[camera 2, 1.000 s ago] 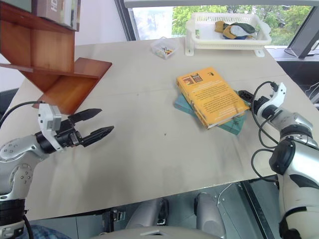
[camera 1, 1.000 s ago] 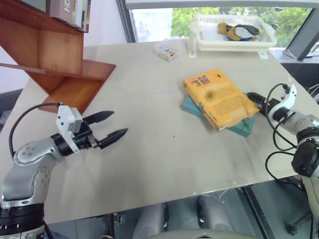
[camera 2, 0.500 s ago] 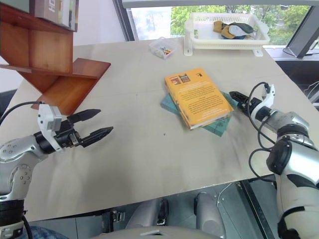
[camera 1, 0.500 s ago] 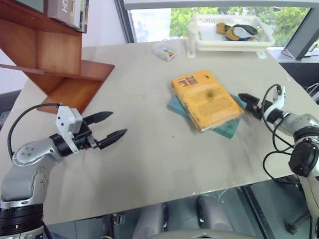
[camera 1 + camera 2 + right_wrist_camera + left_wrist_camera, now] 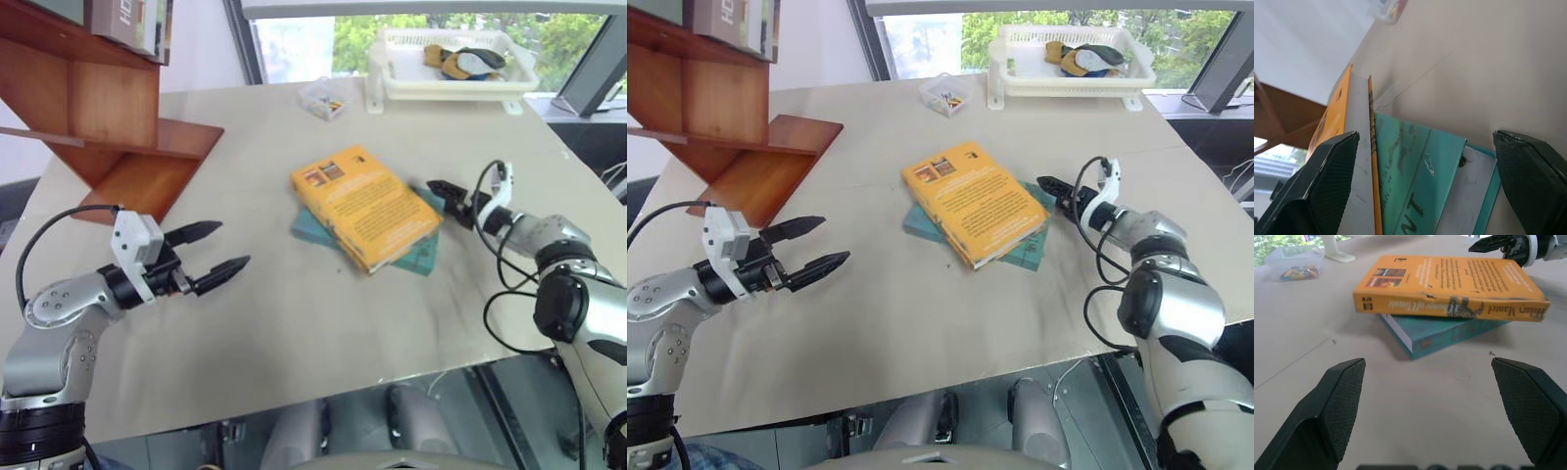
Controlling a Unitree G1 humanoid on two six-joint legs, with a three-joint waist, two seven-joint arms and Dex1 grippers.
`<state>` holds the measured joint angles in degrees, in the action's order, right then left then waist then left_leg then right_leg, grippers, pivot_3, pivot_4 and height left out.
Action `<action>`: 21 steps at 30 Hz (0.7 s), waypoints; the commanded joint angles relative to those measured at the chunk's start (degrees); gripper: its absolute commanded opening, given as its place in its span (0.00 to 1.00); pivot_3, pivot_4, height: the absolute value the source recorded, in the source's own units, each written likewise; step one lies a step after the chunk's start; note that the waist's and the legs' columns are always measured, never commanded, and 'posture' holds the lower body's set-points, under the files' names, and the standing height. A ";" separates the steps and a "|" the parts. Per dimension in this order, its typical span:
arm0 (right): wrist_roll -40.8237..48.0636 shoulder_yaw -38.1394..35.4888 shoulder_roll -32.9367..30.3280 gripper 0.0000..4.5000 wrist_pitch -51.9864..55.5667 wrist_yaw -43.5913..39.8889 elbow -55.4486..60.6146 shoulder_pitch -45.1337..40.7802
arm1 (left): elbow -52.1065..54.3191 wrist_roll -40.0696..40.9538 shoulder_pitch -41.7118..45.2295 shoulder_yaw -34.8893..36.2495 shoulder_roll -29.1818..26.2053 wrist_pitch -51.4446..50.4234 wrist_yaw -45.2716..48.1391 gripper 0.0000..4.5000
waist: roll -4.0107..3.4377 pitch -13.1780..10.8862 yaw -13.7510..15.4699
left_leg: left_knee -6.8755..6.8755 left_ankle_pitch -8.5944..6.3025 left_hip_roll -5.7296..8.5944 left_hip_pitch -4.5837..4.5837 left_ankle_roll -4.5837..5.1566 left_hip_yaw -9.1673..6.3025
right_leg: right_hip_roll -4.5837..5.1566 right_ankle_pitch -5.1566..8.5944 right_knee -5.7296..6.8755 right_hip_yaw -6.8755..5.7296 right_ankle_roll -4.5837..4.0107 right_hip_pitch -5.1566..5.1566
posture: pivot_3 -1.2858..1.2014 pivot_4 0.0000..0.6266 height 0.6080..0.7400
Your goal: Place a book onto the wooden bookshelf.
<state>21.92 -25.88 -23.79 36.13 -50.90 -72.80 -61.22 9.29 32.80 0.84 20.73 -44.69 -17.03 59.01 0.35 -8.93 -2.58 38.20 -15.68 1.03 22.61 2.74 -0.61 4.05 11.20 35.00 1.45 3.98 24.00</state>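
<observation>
The book point(image 5: 362, 206), a thick orange-yellow paperback, lies back cover up near the table's middle, on top of a thinner teal book point(image 5: 416, 257). My right gripper point(image 5: 443, 189) is open and held level at the right-hand edge of the stack. In the right wrist view, the page edge of the book point(image 5: 1359, 147) and a corner of the teal book point(image 5: 1415, 196) lie between its fingers point(image 5: 1327, 181). My left gripper point(image 5: 230, 245) hovers open over bare table to the left, pointing at the book point(image 5: 1449, 289). The wooden bookshelf point(image 5: 118, 117) stands at the far left.
A white plastic basket point(image 5: 392, 83) holding small items sits at the table's far edge by the window. A small clear box point(image 5: 326, 98) lies beside it. Some books point(image 5: 132, 24) rest on the shelf's upper board. The table's right edge point(image 5: 588, 166) is close to my right arm.
The two stacked books have slid to the left across the table and turned a little. My right gripper followed right behind them. The left arm kept still.
</observation>
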 commanded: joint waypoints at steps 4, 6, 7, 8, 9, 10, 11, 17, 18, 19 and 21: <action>0.27 2.28 2.84 1.00 2.49 -3.87 2.50 -1.59 | 2.31 1.91 -1.42 2.18 -1.07 -0.34 1.31 0.99 | 0.00 0.00 0.06 | -0.01 0.00 0.00 0.03 -0.01 -0.02 | 0.03 0.00 0.01 -0.01 -0.01 0.03 | 0.52 0.24 1.00; 0.37 2.73 3.23 1.00 2.85 -4.32 3.03 -1.50 | 2.74 2.79 -2.08 2.42 -1.32 -0.90 2.29 0.99 | -0.01 0.00 0.07 | -0.01 0.00 0.02 0.05 -0.01 -0.03 | 0.07 0.00 0.00 -0.02 -0.01 0.04 | 0.52 0.24 1.00; 0.44 2.88 3.30 1.00 2.95 -4.38 3.24 -1.39 | 3.05 3.23 -2.51 2.47 -1.47 -1.21 2.83 0.99 | 0.00 0.00 0.07 | -0.01 -0.01 0.03 0.05 -0.01 -0.03 | 0.09 0.00 0.01 -0.02 -0.01 0.04 | 0.52 0.24 1.00; 0.46 2.96 3.31 1.00 2.96 -4.35 3.37 -1.24 | 3.49 3.62 -3.06 2.49 -1.66 -1.66 3.34 0.99 | -0.01 0.00 0.07 | -0.01 -0.01 0.03 0.06 -0.01 -0.04 | 0.10 0.00 0.00 -0.02 -0.01 0.05 | 0.52 0.24 1.00; 0.60 2.80 3.22 1.00 2.96 -4.00 3.35 -1.08 | 3.85 3.99 -3.51 2.49 -1.85 -2.18 3.81 0.99 | -0.01 -0.01 0.07 | -0.01 -0.01 0.03 0.07 -0.02 -0.05 | 0.11 0.00 -0.01 -0.02 -0.01 0.06 | 0.52 0.24 1.00; 0.70 2.71 3.07 1.00 2.99 -3.86 3.35 -0.91 | 4.19 4.43 -3.93 2.54 -2.01 -2.62 4.21 0.99 | -0.02 -0.01 0.06 | -0.02 -0.01 0.03 0.09 -0.02 -0.05 | 0.14 0.00 -0.02 -0.02 -0.01 0.07 | 0.52 0.24 1.00; 0.72 2.72 2.93 1.00 3.05 -3.95 3.44 -0.68 | 4.53 4.91 -4.31 2.64 -2.14 -3.10 4.58 0.99 | -0.02 -0.01 0.07 | -0.04 -0.01 0.03 0.09 -0.02 -0.05 | 0.21 0.00 -0.02 -0.02 -0.01 0.08 | 0.52 0.24 1.00; 0.28 3.03 2.11 1.00 2.11 -3.61 4.54 0.89 | 4.73 5.31 -4.72 2.77 -2.36 -3.77 5.28 0.99 | -0.03 -0.02 0.09 | -0.07 -0.01 0.05 0.11 -0.03 -0.09 | 0.37 0.00 -0.03 -0.08 -0.02 0.09 | 0.52 0.24 1.00; 0.17 2.82 1.76 1.00 1.02 -2.87 4.61 1.10 | 4.58 5.22 -4.64 2.70 -2.38 -3.71 5.33 0.99 | -0.03 -0.01 0.10 | -0.07 -0.01 0.06 0.11 -0.03 -0.09 | 0.37 0.00 -0.03 -0.09 -0.02 0.09 | 0.52 0.24 1.00; 0.15 2.48 1.41 1.00 -0.09 -1.99 4.53 1.17 | 4.38 5.13 -4.47 2.57 -2.40 -3.66 5.40 0.99 | -0.03 -0.01 0.16 | -0.07 -0.01 0.06 0.11 -0.03 -0.10 | 0.37 0.00 -0.02 -0.09 -0.02 0.09 | 0.52 0.24 1.00; 0.59 1.49 0.41 1.00 -2.58 -0.68 4.49 0.89 | 4.18 5.11 -4.32 2.38 -2.50 -3.73 5.66 0.99 | -0.03 -0.02 0.23 | -0.07 -0.01 0.13 0.11 -0.03 -0.12 | 0.37 0.00 -0.01 -0.13 -0.02 0.08 | 0.52 0.24 1.00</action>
<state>21.86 -23.13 -21.49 35.91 -52.77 -69.77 -60.42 12.82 37.37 -4.14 21.97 -46.20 -20.97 64.07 0.32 -8.94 -2.35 38.13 -15.69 1.19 22.72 2.71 -0.73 4.41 11.19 34.99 1.32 3.96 24.08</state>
